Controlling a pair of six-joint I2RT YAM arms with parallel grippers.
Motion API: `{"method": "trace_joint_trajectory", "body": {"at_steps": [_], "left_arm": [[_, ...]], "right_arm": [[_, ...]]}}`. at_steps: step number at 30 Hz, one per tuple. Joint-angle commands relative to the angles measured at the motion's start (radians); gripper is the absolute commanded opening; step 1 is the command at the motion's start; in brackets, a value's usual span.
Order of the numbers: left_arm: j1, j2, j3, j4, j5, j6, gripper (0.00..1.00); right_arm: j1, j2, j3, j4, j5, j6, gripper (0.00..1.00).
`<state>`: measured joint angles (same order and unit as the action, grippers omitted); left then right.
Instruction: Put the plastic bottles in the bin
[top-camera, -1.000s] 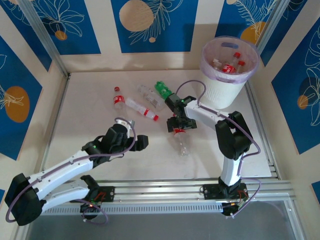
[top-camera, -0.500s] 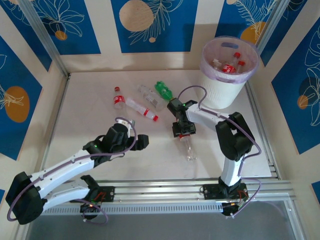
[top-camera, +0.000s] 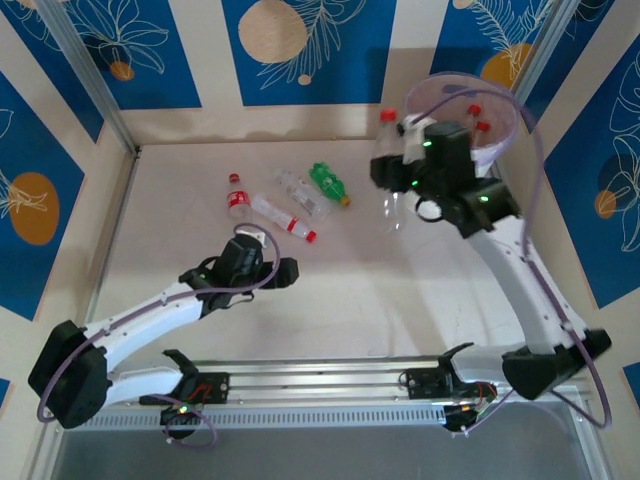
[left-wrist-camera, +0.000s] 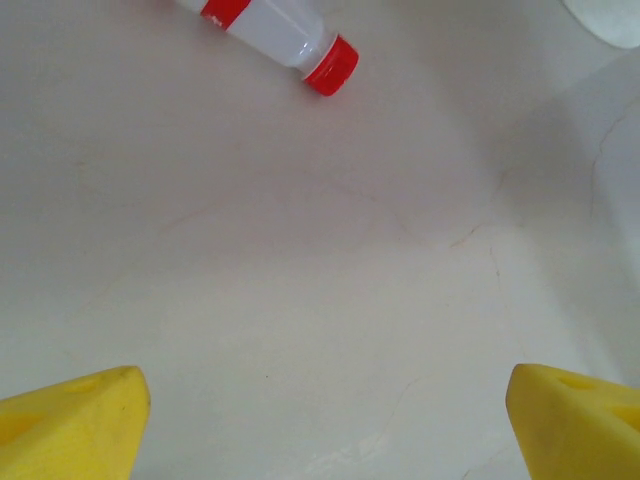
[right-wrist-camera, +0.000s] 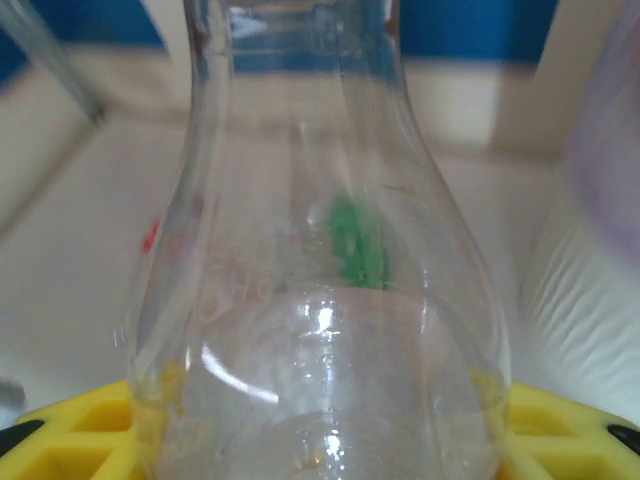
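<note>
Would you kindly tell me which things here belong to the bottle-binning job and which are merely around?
Job:
- lifted bottle
- green bottle
- clear bottle
- long red-capped bottle
- leftmost red-labelled bottle
- bin

Merely around:
- blue wall panels
- aluminium rail

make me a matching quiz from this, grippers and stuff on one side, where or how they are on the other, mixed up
1 right gripper
2 left gripper
3 green bottle
4 bin

a lying on the table
b standing at the far right corner
c open, over the table
d shut on a clear bottle, lifted beside the bin

Pairs: 1-d, 2-c, 3-a, 4-b
</note>
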<state>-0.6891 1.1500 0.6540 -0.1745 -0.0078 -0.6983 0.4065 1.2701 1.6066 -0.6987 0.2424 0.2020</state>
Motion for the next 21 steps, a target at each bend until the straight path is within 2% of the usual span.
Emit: {"method": "trace_joint_trajectory", "body": {"at_steps": [1, 9, 12, 16, 21], "left_arm": [[0.014, 0.014, 0.047, 0.015, 0.028, -0.013, 0.92], [0.014, -0.043, 0.016, 0.013, 0.015, -0.052, 0.92], [0.016, -0.094, -0.001, -0.017, -0.019, -0.065, 0.92], [0.024, -0.152, -0.014, -0.06, -0.051, -0.069, 0.92], [0.032, -0.183, -0.019, -0.079, -0.064, -0.072, 0.92]], "right_arm": [[-0.088, 0.007, 0.063, 0.151, -0.035, -0.097, 0.49], [-0.292, 0.149, 0.144, 0.514, -0.025, -0.13, 0.47], [-0.345, 0.246, 0.196, 0.564, -0.005, -0.136, 0.47], [-0.364, 0.365, 0.255, 0.607, 0.046, -0.202, 0.48], [-0.394, 0.465, 0.305, 0.536, 0.03, -0.185, 0.47]]}}
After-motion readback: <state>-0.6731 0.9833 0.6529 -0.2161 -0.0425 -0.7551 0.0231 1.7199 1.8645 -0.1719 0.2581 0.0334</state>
